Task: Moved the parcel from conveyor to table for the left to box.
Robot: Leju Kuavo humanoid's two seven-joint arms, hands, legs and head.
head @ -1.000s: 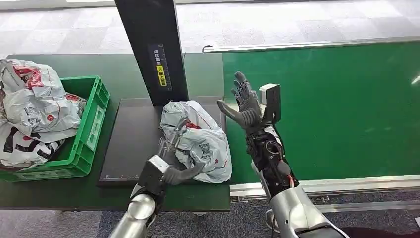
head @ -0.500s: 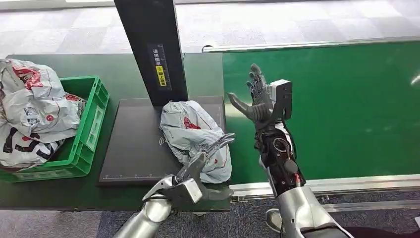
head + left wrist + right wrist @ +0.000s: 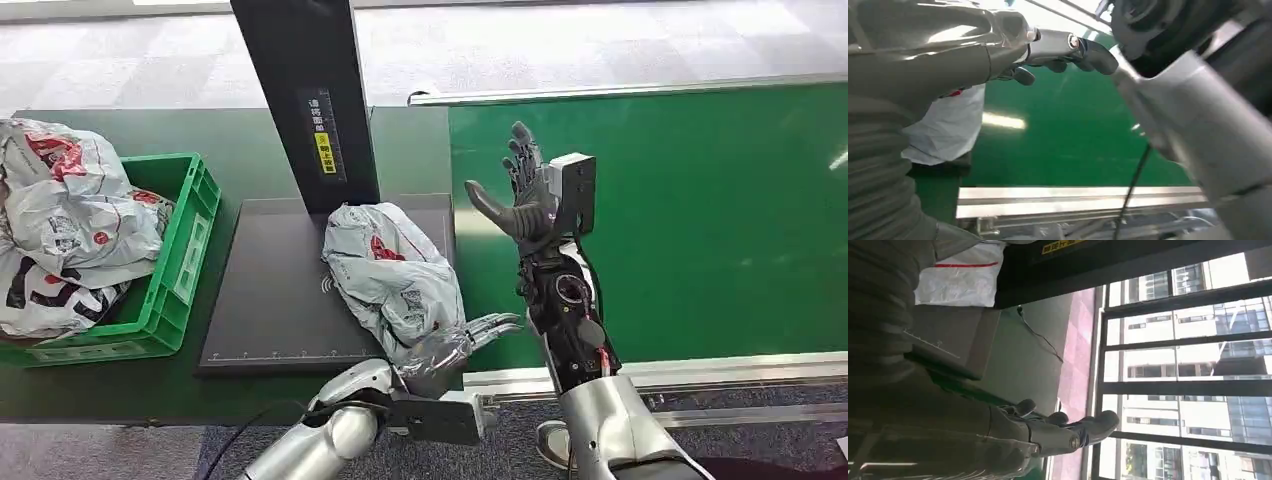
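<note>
A crumpled white and grey parcel with red print lies on the black weighing pad, at its right side. My left hand is at the parcel's near right corner by the table's front edge, fingers spread toward the conveyor, holding nothing. Whether it touches the bag I cannot tell. The left wrist view has the parcel beside the thumb. My right hand is raised upright over the conveyor's left edge, fingers apart and empty, a little right of the parcel. In the right wrist view that hand is empty too.
A green crate heaped with similar parcels stands on the table at the left. A black scanner post rises behind the pad. The green conveyor belt spreads to the right, with a metal rail along its near edge.
My left hand came away from the parcel's near left side, swung down and right to the table's front edge and turned over. My right hand rose and drifted slightly right. The parcel settled flatter.
</note>
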